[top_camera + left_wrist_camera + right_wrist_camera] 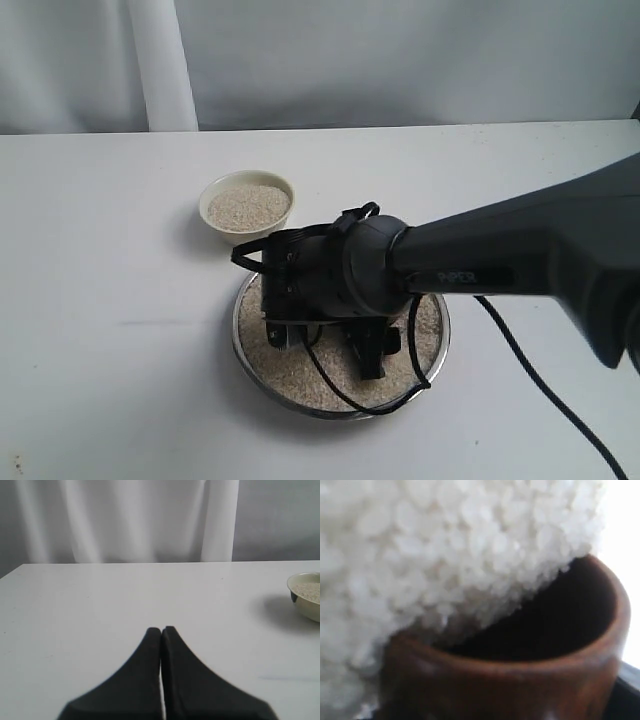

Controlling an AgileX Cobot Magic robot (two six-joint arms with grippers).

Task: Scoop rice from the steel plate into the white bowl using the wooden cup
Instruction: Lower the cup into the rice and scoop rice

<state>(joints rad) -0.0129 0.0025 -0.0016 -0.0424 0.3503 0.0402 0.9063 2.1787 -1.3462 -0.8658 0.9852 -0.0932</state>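
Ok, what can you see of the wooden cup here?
The wooden cup shows only in the right wrist view: reddish-brown grained wood, rounded rim, dark inside. It is tipped mouth-first into the rice, grains pressing against its rim and covering part of the opening. In the exterior view the arm hides it.

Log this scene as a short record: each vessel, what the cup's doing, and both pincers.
steel plate: on the table, covered with rice
white bowl: just behind the plate, filled with rice nearly to its rim
wooden cup: mouth pressed into the plate's rice, inside mostly dark
right pincer: down over the plate, holding the wooden cup
left pincer: shut, empty, above bare table
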